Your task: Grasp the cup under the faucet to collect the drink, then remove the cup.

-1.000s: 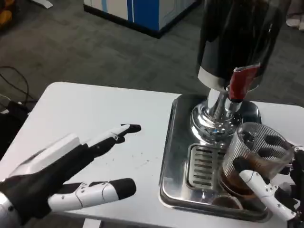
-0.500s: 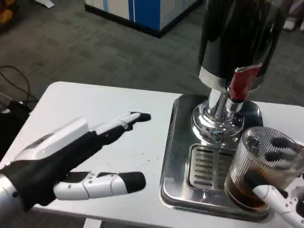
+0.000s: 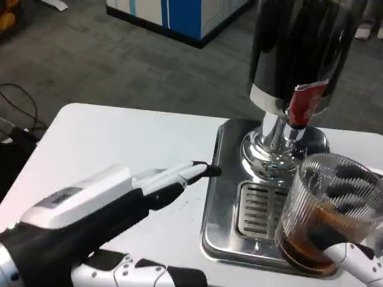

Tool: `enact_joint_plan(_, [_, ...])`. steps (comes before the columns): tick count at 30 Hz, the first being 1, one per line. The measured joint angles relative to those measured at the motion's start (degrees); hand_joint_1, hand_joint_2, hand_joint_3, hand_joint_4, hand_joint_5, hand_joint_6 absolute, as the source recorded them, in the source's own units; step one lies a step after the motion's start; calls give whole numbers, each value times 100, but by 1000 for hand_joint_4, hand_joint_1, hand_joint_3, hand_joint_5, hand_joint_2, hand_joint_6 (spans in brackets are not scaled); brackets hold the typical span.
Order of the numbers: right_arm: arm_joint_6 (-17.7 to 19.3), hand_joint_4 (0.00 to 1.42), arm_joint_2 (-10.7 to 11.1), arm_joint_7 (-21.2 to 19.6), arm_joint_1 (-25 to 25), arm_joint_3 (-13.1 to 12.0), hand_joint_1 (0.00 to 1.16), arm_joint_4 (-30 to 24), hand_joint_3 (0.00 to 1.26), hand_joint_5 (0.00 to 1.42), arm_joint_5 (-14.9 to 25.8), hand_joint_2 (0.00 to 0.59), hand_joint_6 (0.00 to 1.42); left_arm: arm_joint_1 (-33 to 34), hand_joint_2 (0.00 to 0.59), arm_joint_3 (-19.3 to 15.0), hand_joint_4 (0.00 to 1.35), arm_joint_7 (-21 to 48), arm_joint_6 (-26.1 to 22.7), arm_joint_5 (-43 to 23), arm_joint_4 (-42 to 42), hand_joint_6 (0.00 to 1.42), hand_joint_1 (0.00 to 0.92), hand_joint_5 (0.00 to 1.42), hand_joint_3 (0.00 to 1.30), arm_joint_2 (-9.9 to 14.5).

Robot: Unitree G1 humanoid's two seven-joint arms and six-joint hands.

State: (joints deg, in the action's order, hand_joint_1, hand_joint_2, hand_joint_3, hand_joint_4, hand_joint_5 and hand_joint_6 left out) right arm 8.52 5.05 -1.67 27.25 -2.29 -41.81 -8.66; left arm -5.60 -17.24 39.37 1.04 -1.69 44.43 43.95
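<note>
A ribbed clear cup [image 3: 332,209] with dark brown drink in its bottom was held up in the air over the right front of the steel tray [image 3: 216,197], tilted a little, in front of and to the right of the red tap [image 3: 302,103]. It was not under the spout; its rim showed just below and right of the chrome base [image 3: 272,149] of the dispenser [image 3: 299,48]. The right hand [image 3: 353,260] grasped the cup: a white finger crossed its lower front, and dark fingers [image 3: 350,190] showed through the far wall of the glass. Most of that hand was cut off by the frame edge.

The slotted grille [image 3: 254,209] in the tray lay just left of the cup, bare.

The left hand [image 3: 90,224] was over the white bench [image 3: 108,143], with nothing in it and its fingers released and apart. The upper fingers [image 3: 179,174] stretched toward the tray, their black tips close to its left rim in view; whether they touched it could not be told. A lower white and black finger reached along the bottom edge of the frame.

Beyond the bench, grey carpet [image 3: 119,66] and a blue and white cabinet [image 3: 173,15] showed. No writing could be read on anything.
</note>
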Motion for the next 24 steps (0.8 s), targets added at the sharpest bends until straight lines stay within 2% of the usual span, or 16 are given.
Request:
enact_joint_plan(5, [14,1099,28,239,225,-168,822,-254,911,1367,186,167,1424,-283,27,-211,0,12,-24,-15,277,21,0,52,52,0])
enact_joint_plan(15, [89,1102,37,489,570,-292,821,-434,911,1367,273,165,1424,-771,26,-529,0,14,-28,-49,576,12,0,47,42,-39])
enact_joint_plan(24, [113,1102,17,592,651,-203,813,-436,913,1367,273,172,1424,-1286,26,-881,0,13,25,-33,752,9,0,40,41,-238])
